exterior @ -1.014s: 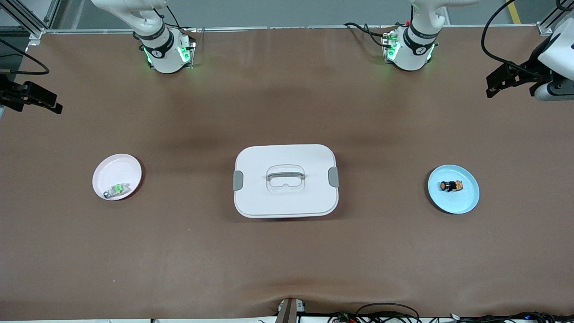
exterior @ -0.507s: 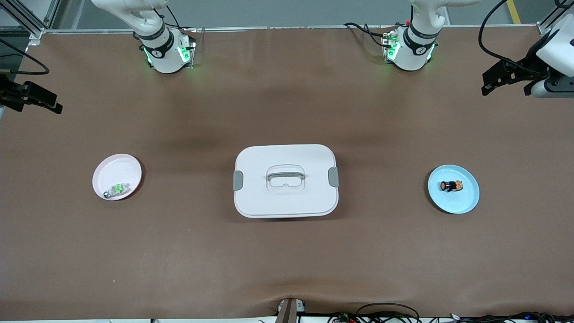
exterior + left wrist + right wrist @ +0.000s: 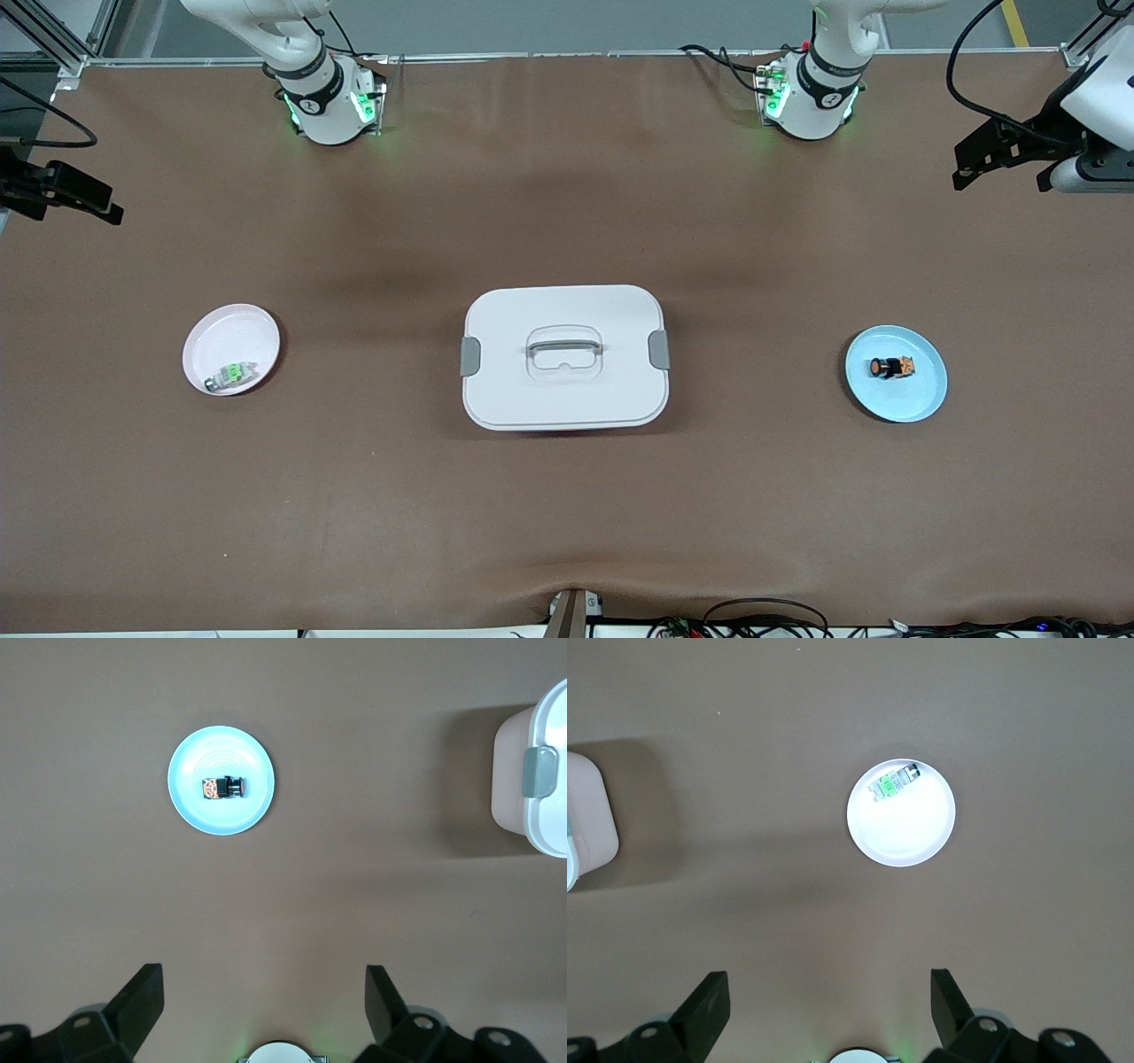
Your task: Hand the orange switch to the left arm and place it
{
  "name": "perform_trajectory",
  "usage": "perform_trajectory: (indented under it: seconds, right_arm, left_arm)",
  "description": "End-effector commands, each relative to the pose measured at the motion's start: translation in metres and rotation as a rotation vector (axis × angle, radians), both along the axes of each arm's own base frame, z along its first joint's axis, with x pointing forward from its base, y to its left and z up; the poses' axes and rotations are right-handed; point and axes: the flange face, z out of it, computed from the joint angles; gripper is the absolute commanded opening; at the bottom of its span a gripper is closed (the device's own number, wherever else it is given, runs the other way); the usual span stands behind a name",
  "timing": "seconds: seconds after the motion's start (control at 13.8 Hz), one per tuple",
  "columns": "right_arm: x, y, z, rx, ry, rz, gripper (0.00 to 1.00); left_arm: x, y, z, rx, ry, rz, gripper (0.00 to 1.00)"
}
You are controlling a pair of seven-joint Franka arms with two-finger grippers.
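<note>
The orange switch lies on its side on a light blue plate toward the left arm's end of the table. It also shows in the left wrist view. The white box with grey clips sits mid-table. My left gripper is open and empty, high over bare table at the left arm's end; its fingers stand wide apart. My right gripper is open and empty, high over the table edge at the right arm's end, and waits.
A pale pink plate holds a small green-and-silver switch toward the right arm's end; both show in the right wrist view, plate and switch. Box corners show in both wrist views.
My left gripper has shifted slightly toward the robots' edge of the table. The right arm, the switch and the box have not moved.
</note>
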Motion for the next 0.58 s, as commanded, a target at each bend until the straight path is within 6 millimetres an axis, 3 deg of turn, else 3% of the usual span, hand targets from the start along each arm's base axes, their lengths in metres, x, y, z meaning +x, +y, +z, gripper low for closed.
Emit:
perform_trajectory:
  seconds: [0.0, 0.51]
  right_arm:
    - [-0.0002, -0.0038, 0.0041, -0.015, -0.004, 0.001, 1.0]
    - [-0.0001, -0.0028, 0.0041, -0.013, -0.004, 0.003, 1.0]
  left_arm:
    - [-0.0041, 0.0031, 0.0046, -0.001, -0.017, -0.013, 1.0]
    - [0.0003, 0.0073, 0.0069, 0.007, -0.018, 0.003, 1.0]
